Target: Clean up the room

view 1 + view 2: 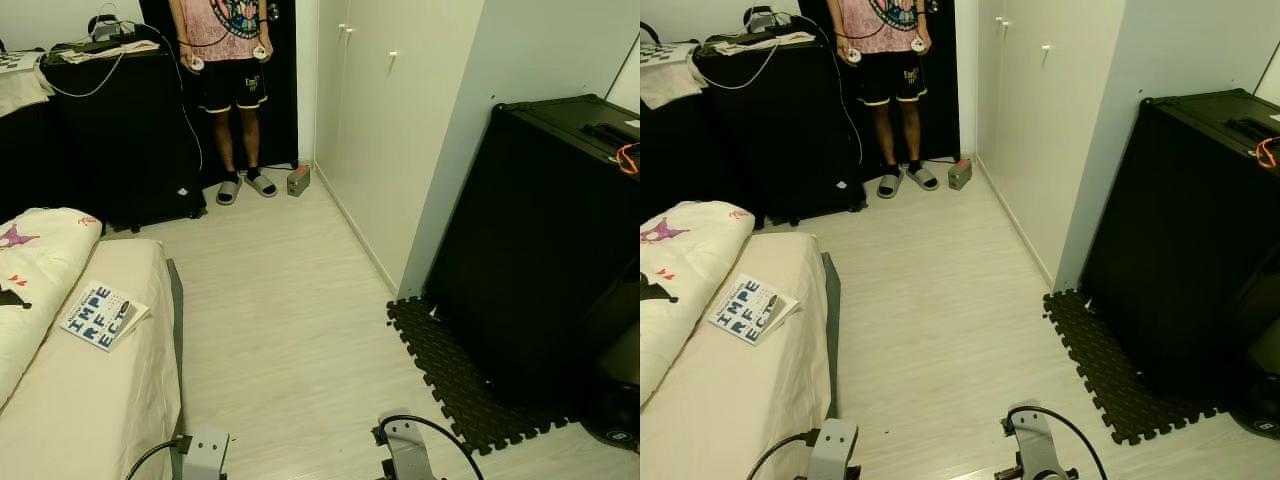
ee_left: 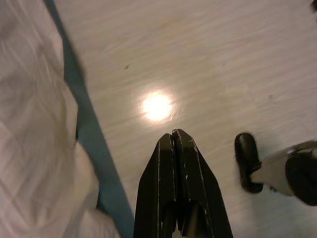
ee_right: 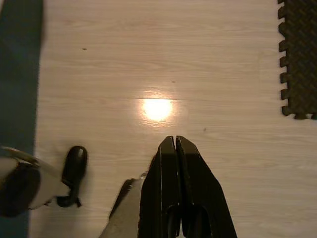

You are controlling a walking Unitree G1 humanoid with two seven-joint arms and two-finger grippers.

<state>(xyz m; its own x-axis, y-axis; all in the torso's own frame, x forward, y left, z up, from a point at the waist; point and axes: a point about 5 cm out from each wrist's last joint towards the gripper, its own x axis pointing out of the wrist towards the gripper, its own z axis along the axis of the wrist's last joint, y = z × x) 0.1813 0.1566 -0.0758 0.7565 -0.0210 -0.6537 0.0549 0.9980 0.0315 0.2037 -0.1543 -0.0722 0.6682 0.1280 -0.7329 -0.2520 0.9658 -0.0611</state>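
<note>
A white booklet [image 1: 103, 316] with blue block letters lies on the bed [image 1: 90, 400] at my left, beside a white pillow [image 1: 35, 270] with cartoon prints. A small grey box [image 1: 298, 180] sits on the floor by the far wall. Both arms hang low at the bottom of the eye views. My left gripper [image 2: 173, 135] is shut and empty above the pale wood floor beside the bed's edge. My right gripper [image 3: 175, 140] is shut and empty over the bare floor.
A person [image 1: 228, 60] in slippers stands at the far end holding two controllers. A black cabinet [image 1: 545, 250] stands on a black foam mat [image 1: 450, 375] at right. A black-draped desk [image 1: 110, 130] is at far left. White wardrobe doors [image 1: 385, 110] line the right wall.
</note>
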